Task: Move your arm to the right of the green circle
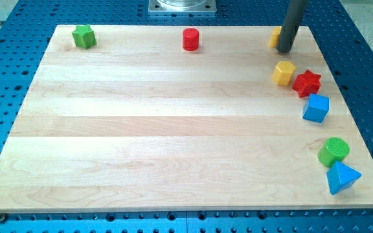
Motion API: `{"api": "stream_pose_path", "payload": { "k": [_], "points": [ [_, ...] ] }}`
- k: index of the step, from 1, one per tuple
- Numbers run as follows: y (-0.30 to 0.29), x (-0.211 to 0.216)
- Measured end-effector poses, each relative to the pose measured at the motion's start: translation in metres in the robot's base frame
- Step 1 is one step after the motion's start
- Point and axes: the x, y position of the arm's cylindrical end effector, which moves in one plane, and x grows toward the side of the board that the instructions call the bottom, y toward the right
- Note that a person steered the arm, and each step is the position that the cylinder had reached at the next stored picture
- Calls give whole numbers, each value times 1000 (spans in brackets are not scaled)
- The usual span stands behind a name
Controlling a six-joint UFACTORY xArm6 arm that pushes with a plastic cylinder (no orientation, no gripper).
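Note:
The green circle point(333, 151) is a short green cylinder near the view's right edge, low down, just above a blue triangle point(342, 177) that touches or nearly touches it. My tip point(285, 49) is at the view's top right, far above the green circle and a little left of it. The rod partly hides a yellow block point(275, 37) right beside the tip.
A yellow hexagon point(283, 72), a red star point(307, 82) and a blue cube point(316, 108) cluster between the tip and the green circle. A red cylinder point(190, 39) stands at top centre, a green star point(83, 36) at top left. The board's right edge point(368, 145) runs close to the green circle.

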Motion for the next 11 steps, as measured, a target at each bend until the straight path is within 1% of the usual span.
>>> {"api": "stream_pose_path", "payload": {
  "k": [4, 9, 10, 11],
  "points": [
    [31, 0],
    [31, 2],
    [31, 28],
    [50, 49]
  ]
}}
